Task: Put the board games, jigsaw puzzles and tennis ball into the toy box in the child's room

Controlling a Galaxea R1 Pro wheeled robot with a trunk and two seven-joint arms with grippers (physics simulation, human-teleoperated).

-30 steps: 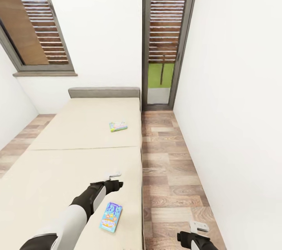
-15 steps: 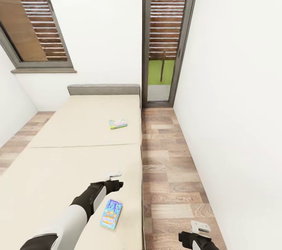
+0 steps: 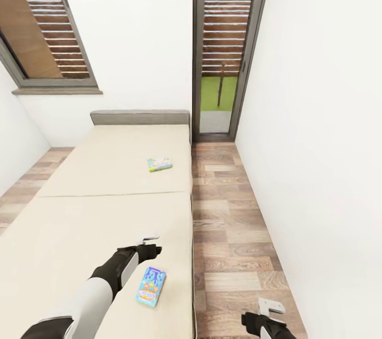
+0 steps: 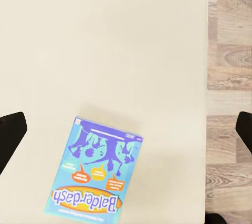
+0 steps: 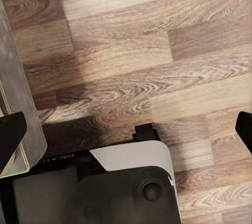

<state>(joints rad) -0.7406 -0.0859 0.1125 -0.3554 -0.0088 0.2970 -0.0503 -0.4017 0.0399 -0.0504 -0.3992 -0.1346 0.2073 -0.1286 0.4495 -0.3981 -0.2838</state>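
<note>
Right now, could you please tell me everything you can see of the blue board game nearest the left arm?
The blue board game is a thin, flat rectangular box, cardboard by its look, lying face up on the beige bed near the edge by the wooden floor. Its cover shows cartoon figures, orange speech bubbles and a yellow banner reading "Balderdash" in the left wrist view. It looks closed and undamaged. Only the mattress touches it; the left gripper hangs open above, beside it.

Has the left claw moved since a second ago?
Yes: the left claw has drawn back and leftward, nearer the Balderdash box on the bed.

two board games on the bed [image 3: 79,211], near one [image 3: 150,286] just this side of the left claw [image 3: 150,242], far one [image 3: 159,164] toward the headboard [image 3: 140,117]
</note>
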